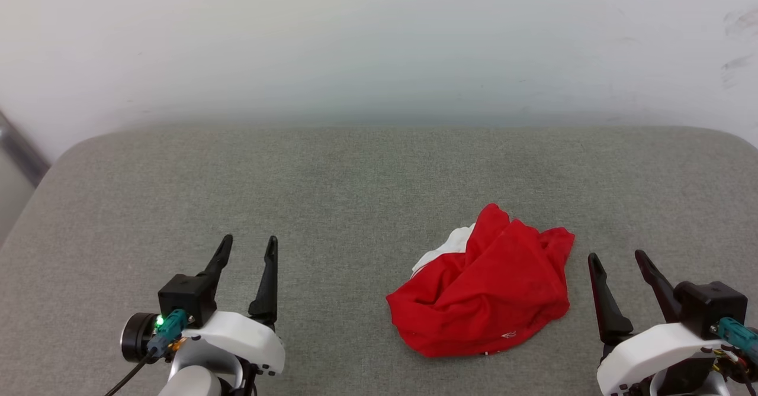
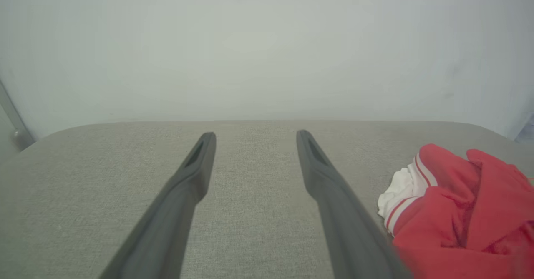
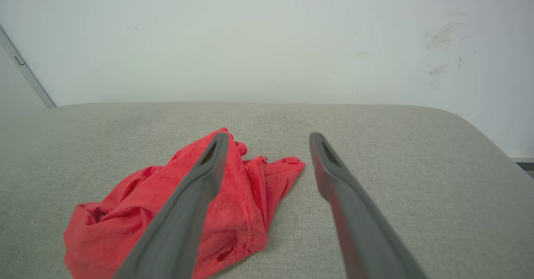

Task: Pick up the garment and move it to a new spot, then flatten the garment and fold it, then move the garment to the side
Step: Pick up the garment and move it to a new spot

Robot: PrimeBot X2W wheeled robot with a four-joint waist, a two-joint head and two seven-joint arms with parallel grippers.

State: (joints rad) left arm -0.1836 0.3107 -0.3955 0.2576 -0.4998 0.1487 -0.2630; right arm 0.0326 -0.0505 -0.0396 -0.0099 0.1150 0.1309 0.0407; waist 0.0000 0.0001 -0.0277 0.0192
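Observation:
The garment (image 1: 488,286) lies crumpled in a red heap on the grey padded surface, right of centre, a white sleeve poking out at its upper left. In the left wrist view the garment (image 2: 459,212) sits at the right edge, its striped sleeve trim showing. The right wrist view has the garment (image 3: 137,212) at the lower left, partly behind one finger. My left gripper (image 1: 247,243) stands open at the lower left, well clear of the cloth. My right gripper (image 1: 617,258) is open too, just right of the heap, holding nothing.
The grey fabric-covered surface (image 1: 331,195) has rounded far corners and ends against a pale wall (image 1: 379,41). A dark strip (image 1: 21,147) runs down the wall at the far left.

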